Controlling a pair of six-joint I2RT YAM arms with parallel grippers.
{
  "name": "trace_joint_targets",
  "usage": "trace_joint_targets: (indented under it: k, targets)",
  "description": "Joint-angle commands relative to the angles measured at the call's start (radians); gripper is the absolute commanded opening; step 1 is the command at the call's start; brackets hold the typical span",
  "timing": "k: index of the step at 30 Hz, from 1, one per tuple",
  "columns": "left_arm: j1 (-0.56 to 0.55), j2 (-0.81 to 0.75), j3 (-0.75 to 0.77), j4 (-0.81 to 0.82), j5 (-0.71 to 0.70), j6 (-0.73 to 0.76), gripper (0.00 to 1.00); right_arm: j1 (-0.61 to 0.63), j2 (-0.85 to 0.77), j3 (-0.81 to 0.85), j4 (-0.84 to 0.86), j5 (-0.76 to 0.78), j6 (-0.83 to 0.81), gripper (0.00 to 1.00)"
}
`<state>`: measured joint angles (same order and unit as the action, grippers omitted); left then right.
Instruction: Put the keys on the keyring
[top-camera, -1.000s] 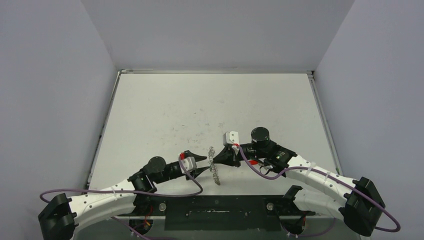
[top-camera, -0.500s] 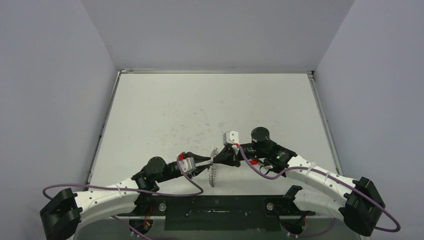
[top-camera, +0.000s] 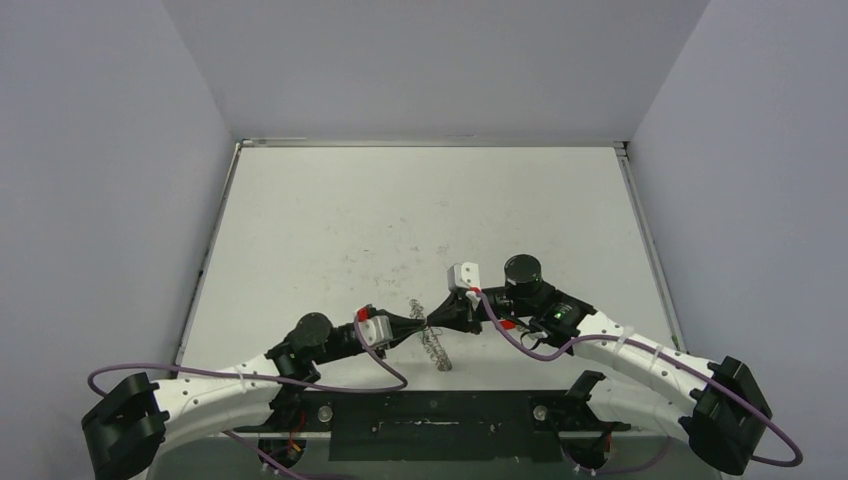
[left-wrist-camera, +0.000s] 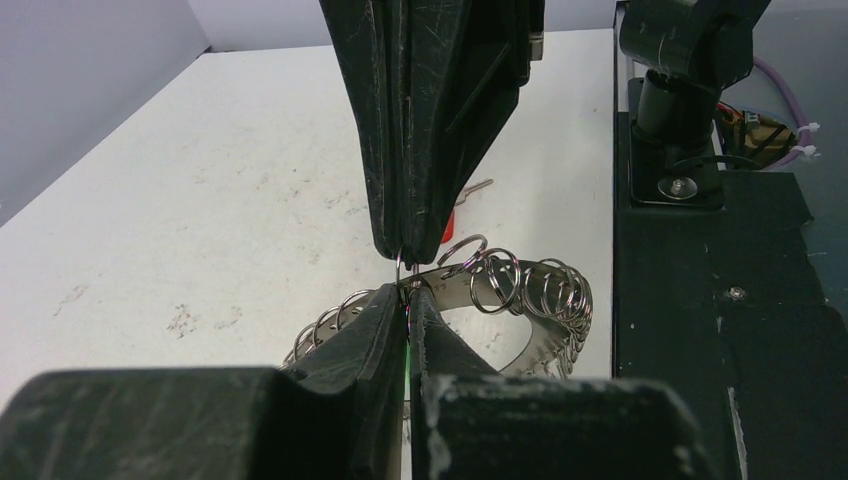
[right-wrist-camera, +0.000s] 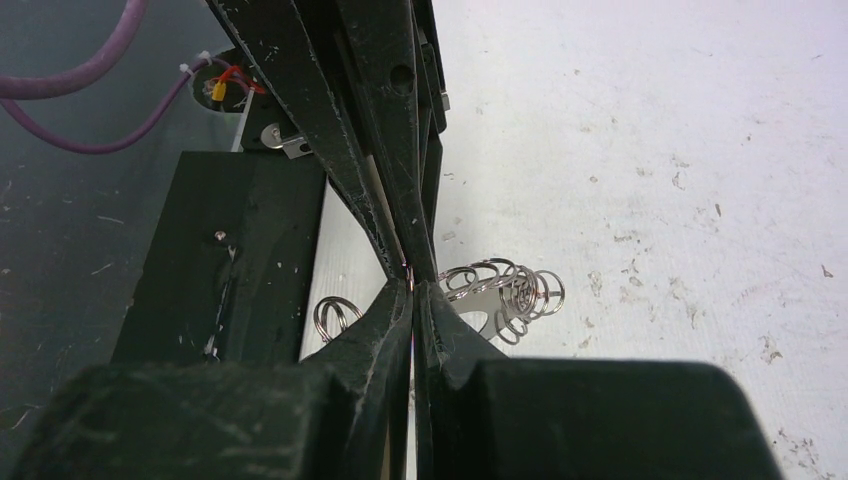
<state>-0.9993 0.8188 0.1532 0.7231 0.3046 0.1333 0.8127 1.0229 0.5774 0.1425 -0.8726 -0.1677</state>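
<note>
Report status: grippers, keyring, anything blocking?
Left gripper and right gripper both shut, tip to tip on the flat silver metal keyring. Red-tagged silver key on the table, not on ring. Nothing in the way.

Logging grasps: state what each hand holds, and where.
Right hand pinches the keyring by a rim wire loop. Left hand, shut against it, shows a green sliver between its fingers; what it grips cannot be told.
</note>
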Motion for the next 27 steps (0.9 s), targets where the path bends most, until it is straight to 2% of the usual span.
trace_joint_targets:
  k: [1, 7, 13, 16, 22, 27]
  targets:
    - [0.002, -0.034, 0.039, 0.033, 0.021, -0.021, 0.00, 0.005, -0.027, -0.001, 0.075, -0.020, -0.014, 0.00]
    - [0.002, -0.081, 0.098, -0.136, -0.023, -0.053, 0.00, 0.004, -0.042, 0.004, 0.058, 0.029, -0.021, 0.02]
    - [0.001, -0.099, 0.231, -0.471, -0.048, -0.063, 0.00, -0.003, -0.084, 0.034, -0.034, 0.110, -0.084, 0.41]
    - [0.002, -0.086, 0.301, -0.619, -0.058, -0.061, 0.00, -0.004, -0.109, 0.040, -0.059, 0.135, -0.117, 0.51]
    - [0.001, -0.027, 0.457, -0.898, -0.077, -0.036, 0.00, -0.003, -0.093, 0.076, -0.129, 0.108, -0.157, 0.52]
    - [0.002, 0.024, 0.544, -1.028, -0.082, -0.007, 0.00, -0.001, -0.048, 0.085, -0.118, 0.063, -0.151, 0.46]
